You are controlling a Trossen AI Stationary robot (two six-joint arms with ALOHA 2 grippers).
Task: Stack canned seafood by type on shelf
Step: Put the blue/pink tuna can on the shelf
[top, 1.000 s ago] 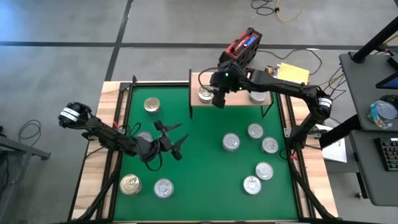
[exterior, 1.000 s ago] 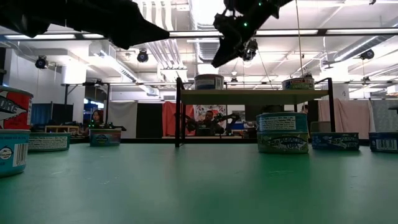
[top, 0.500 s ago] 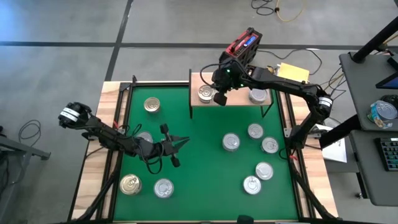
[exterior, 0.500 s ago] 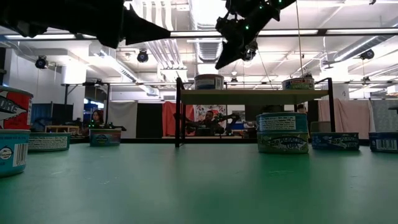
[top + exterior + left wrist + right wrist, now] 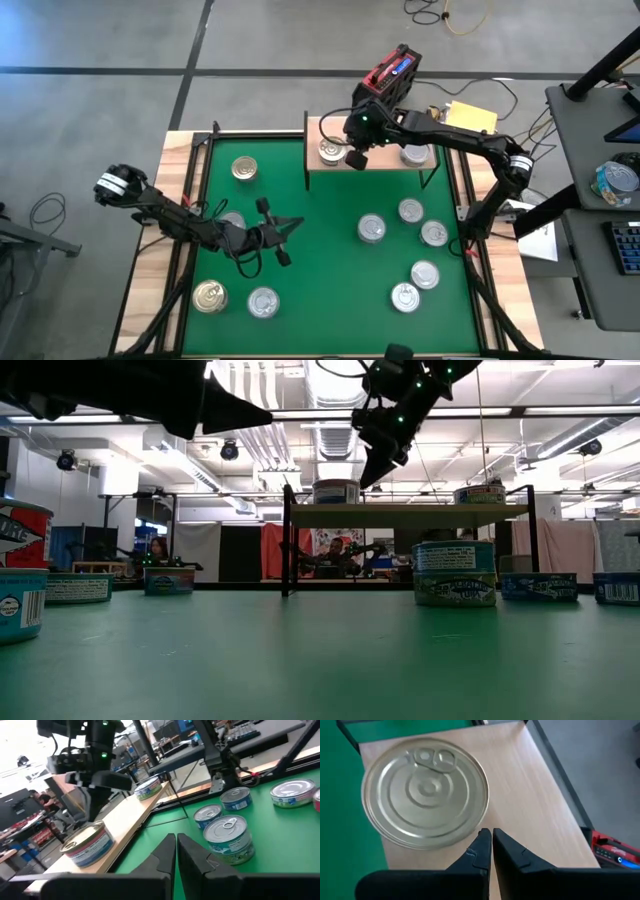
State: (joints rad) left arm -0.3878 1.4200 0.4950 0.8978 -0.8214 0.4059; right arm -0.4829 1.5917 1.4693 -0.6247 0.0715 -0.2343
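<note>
The shelf (image 5: 372, 164), a light-wood board on thin black legs, stands at the far edge of the green mat. Two cans rest on it: one at its left end (image 5: 330, 151), one toward its right end (image 5: 412, 155). My right gripper (image 5: 355, 160) is shut and empty. It hangs over the shelf just right of the left can (image 5: 425, 792), slanting down. My left gripper (image 5: 296, 226) is shut and empty. It is held level above the mat's left half and points toward the right. Several more cans stand on the mat, one of them (image 5: 372, 229) a little right of its middle.
Cans stand on the mat at the far left (image 5: 244, 168), near left (image 5: 209, 296) (image 5: 263, 302), and in a group at the right (image 5: 434, 233) (image 5: 405, 297). One can (image 5: 232, 219) sits under my left arm. The mat's middle (image 5: 320, 270) is bare.
My left gripper has shut on nothing while staying in place, and its wrist has turned a little. My right gripper has sunk slightly toward the shelf, shifting a little to the right of the left can.
</note>
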